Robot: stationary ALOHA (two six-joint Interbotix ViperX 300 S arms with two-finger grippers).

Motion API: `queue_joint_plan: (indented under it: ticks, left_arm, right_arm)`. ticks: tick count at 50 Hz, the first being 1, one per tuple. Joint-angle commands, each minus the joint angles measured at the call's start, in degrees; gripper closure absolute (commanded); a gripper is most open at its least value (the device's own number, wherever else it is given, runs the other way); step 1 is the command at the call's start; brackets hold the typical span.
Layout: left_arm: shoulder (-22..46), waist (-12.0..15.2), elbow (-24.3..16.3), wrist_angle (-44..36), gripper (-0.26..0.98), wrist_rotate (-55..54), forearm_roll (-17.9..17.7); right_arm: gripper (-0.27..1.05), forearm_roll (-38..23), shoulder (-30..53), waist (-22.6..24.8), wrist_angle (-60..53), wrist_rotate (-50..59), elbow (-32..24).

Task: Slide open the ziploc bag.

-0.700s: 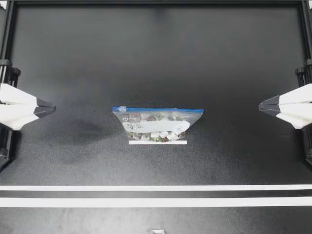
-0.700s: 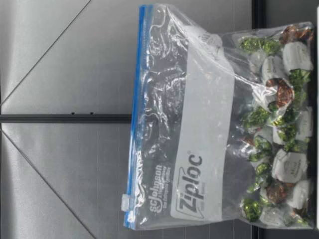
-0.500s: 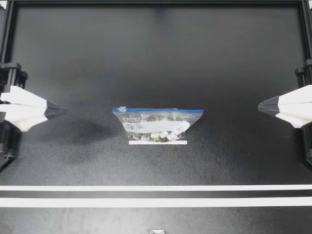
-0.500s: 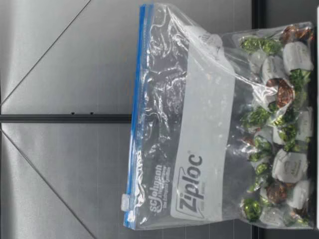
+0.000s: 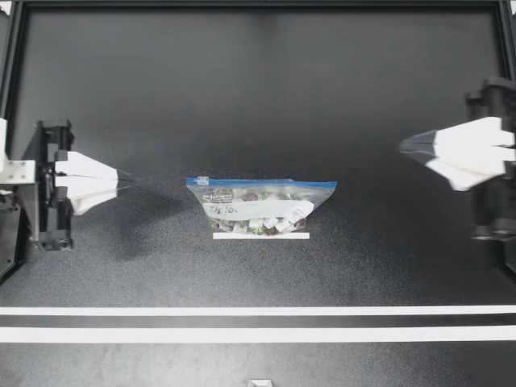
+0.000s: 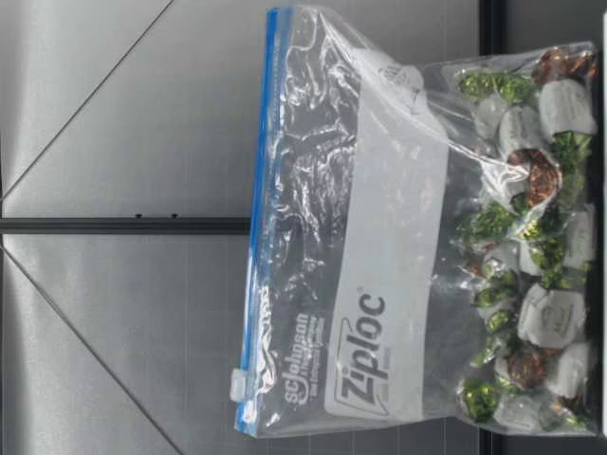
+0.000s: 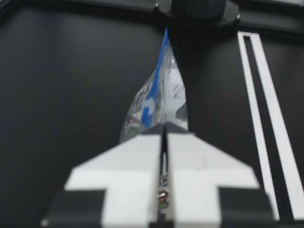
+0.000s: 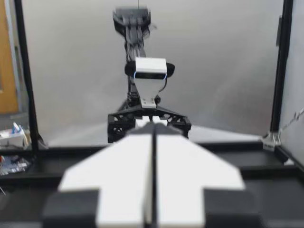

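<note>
A clear ziploc bag [image 5: 260,205] with a blue zip strip and wrapped sweets inside stands on the black table at the middle. Its white slider [image 5: 201,181] sits at the strip's left end. In the low view the bag [image 6: 379,237] stands upright with the slider [image 6: 240,385] at one end of the strip. My left gripper [image 5: 129,181] is shut, apart from the bag on its left side, pointing at it. The left wrist view has the bag [image 7: 159,97] just ahead of the shut fingertips [image 7: 164,126]. My right gripper [image 5: 403,147] is shut, well to the bag's right and farther back.
A short white tape mark [image 5: 260,235] lies in front of the bag. Two long white tape lines [image 5: 258,322] cross the table nearer the front. The right wrist view looks over the table at my left arm [image 8: 148,80] opposite.
Both arms have come in from the table's sides toward the bag. The left gripper advanced more. The bag has not moved.
</note>
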Motion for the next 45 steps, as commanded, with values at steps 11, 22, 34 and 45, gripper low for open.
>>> queue_joint_plan:
  ticks: [11,22,34,45]
  left_arm:
    - [11.4,0.2,-1.1,-9.6,0.76,0.0,-1.1]
    - [17.1,0.2,-1.8,-14.0,0.36,-0.3,-1.2]
    - [22.1,0.0,-4.4,-15.2,0.27,-0.9,-1.1]
    - [26.6,-0.4,-7.2,-17.5,0.27,-0.9,-1.1]
  right_arm:
    - [0.89,0.0,13.6,-2.0,-0.6,0.0,-9.1]
    - [0.66,0.0,22.0,-2.6,-0.3,-0.5,-15.0]
    - [0.35,0.0,30.7,-2.6,0.3,-0.7,-21.3]
    - [0.33,-0.2,37.3,-2.7,7.5,-0.8,-27.9]
